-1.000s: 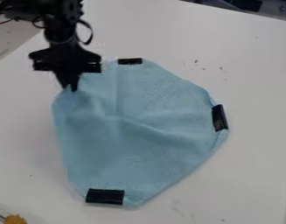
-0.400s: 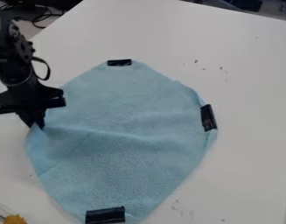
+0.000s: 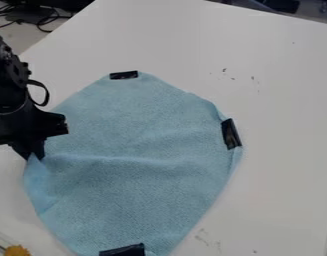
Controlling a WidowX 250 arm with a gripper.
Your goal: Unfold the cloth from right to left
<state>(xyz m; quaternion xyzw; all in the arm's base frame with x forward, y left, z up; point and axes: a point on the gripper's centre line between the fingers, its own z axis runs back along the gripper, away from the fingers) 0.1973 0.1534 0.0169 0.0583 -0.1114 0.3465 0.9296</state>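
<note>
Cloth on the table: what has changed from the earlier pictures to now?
The hand has moved left and down in the view, drawing the left corner of the cloth with it. The black top strip and right strip have shifted left, the bottom strip down. Nothing was newly grasped or let go. The orange object at lower left stayed put.
</note>
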